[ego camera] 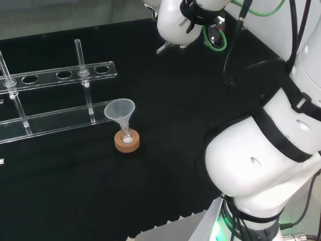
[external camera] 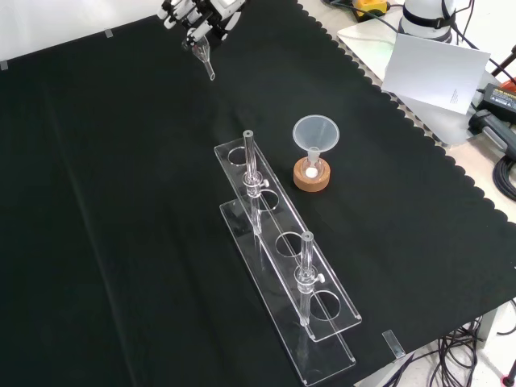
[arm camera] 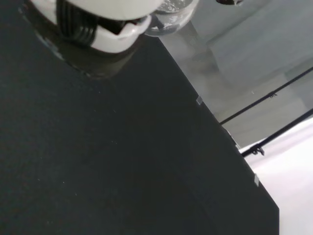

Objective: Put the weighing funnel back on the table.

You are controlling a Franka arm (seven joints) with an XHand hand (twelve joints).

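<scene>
Glass-clear weighing funnel, stem down, pinched in the hand's curled fingers above the black cloth at the front view's top (well apart from the rack); we judge lowering and release not yet done.

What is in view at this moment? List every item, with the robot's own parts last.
weighing funnel: one, clear, held by the hand over the cloth's far end, at the front view's top
funnel: one, clear, mouth up, stem in the flask
flask: one, small, clear, on the cork ring
cork ring: one, tan, right of the rack in the front view
rack: one, clear, two-tier, mid-cloth
posts: two, clear, upright in the rack
cloth: one, black, covers the bench
sheet: one, white, beyond the cloth's right edge in the front view
hand: one, black and white
arm: one, white
</scene>
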